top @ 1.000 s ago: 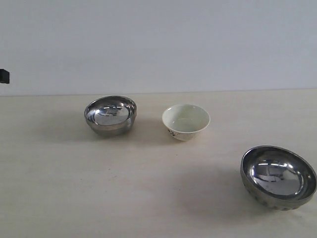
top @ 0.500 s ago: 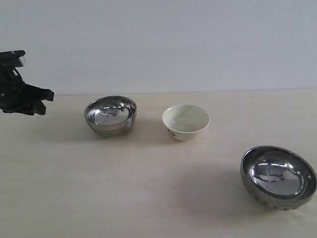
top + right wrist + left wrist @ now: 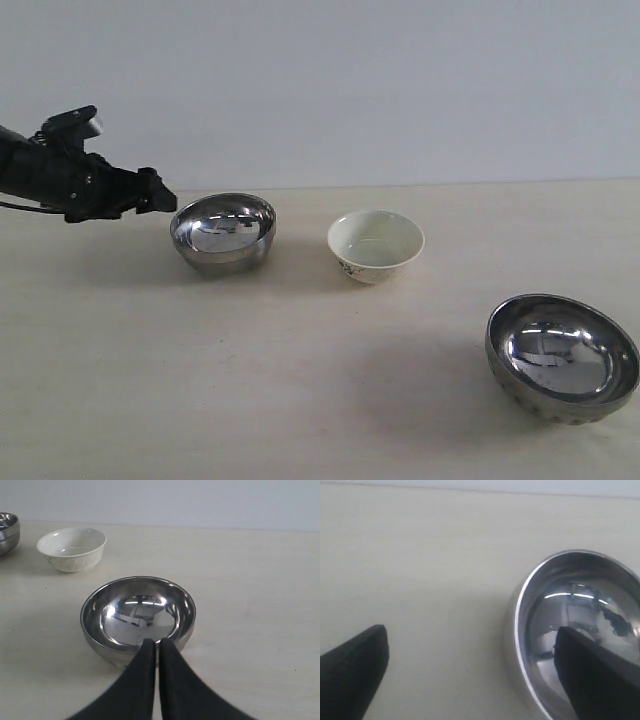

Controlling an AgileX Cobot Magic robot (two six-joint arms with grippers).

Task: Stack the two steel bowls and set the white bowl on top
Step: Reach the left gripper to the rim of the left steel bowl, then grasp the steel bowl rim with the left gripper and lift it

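A smooth steel bowl [image 3: 222, 232] stands at the back left, and a dimpled steel bowl [image 3: 562, 357] at the front right. The white bowl [image 3: 375, 245] sits between them, apart from both. My left gripper [image 3: 152, 196] hovers at the left rim of the smooth bowl. In the left wrist view this gripper [image 3: 471, 632] is open wide. One finger [image 3: 595, 675] is over the inside of the bowl [image 3: 580, 580] and the other is outside it. My right gripper [image 3: 157, 642] is shut and empty, short of the dimpled bowl [image 3: 137, 612]. It is out of the exterior view.
All three bowls rest on a pale tabletop [image 3: 300, 400] with a plain wall behind it. The right wrist view also shows the white bowl [image 3: 72, 547] and an edge of the smooth steel bowl [image 3: 7, 530] beyond the dimpled one.
My left arm has come in from the left edge and moved right, up to the rim of the smooth steel bowl. The bowls have not moved.
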